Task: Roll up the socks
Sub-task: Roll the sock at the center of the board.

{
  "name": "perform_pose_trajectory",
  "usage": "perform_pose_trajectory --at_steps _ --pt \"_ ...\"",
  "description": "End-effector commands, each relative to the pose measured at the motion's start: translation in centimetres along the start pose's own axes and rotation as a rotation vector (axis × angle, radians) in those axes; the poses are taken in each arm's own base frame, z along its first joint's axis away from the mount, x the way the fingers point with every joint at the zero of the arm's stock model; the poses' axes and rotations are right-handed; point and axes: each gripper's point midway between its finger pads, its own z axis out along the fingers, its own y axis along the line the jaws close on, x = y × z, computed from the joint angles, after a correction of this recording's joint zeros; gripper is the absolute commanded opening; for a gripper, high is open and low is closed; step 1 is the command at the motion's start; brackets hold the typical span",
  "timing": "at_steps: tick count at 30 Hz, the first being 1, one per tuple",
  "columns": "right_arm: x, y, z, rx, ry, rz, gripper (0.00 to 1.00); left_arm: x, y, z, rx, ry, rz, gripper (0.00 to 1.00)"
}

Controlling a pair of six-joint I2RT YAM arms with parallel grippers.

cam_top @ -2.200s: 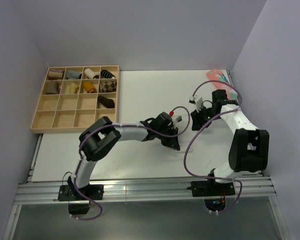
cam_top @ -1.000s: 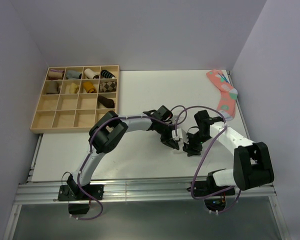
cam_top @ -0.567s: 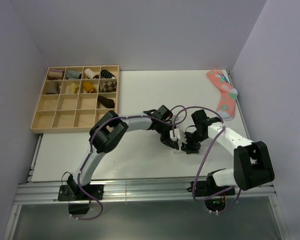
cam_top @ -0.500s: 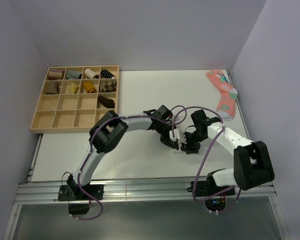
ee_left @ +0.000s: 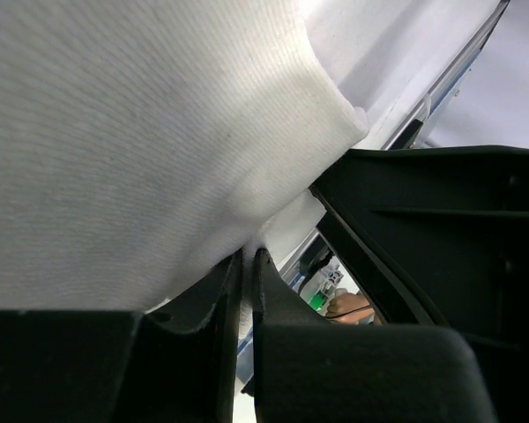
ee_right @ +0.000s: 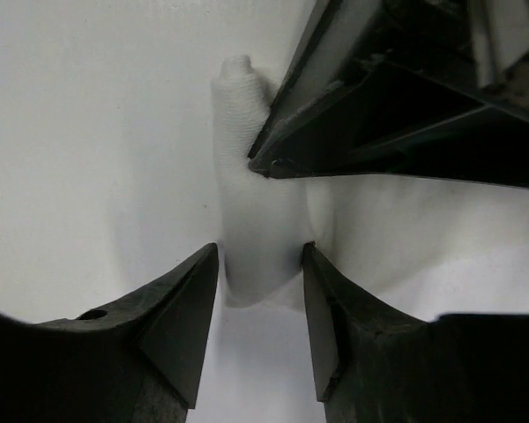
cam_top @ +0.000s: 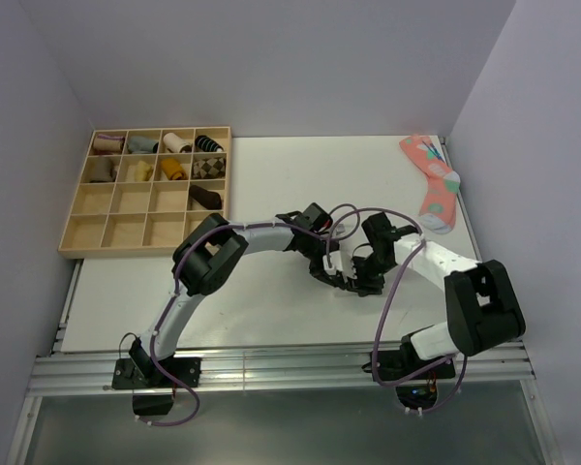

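Note:
A white sock (ee_left: 132, 132) lies on the white table between my two grippers, hard to make out in the top view. My left gripper (cam_top: 334, 274) is shut, its jaws (ee_left: 247, 257) pinching an edge of the white sock. My right gripper (cam_top: 366, 281) is open. In the right wrist view its fingertips (ee_right: 260, 257) straddle a raised fold of the white sock (ee_right: 251, 203) and stand close against both its sides. The left gripper's black body (ee_right: 406, 97) is right above that fold. A pink patterned sock (cam_top: 431, 182) lies flat at the far right.
A wooden compartment tray (cam_top: 77, 228) at the far left holds several rolled socks in its upper cells. The two arms nearly touch at mid-table. The near table edge and a metal rail (cam_top: 271, 368) run in front of the arm bases.
The right arm came down and toward the near table edge and closed in on the left gripper. The left gripper stayed low, holding the white sock.

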Motion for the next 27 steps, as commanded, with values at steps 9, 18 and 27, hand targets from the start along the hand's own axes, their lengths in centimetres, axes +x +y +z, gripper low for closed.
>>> perform_pose_trajectory --at_steps 9,18,27 --pt "0.4 -0.2 0.7 -0.095 0.051 0.092 0.27 -1.0 2.4 -0.3 -0.019 -0.158 -0.043 0.11" --pt "-0.2 -0.4 0.5 -0.221 0.041 0.187 0.22 -2.8 2.2 -3.6 -0.015 -0.471 -0.031 0.24" --pt "-0.3 -0.2 0.1 -0.373 0.054 0.274 0.22 -4.3 2.7 -8.0 -0.092 -0.844 0.107 0.29"
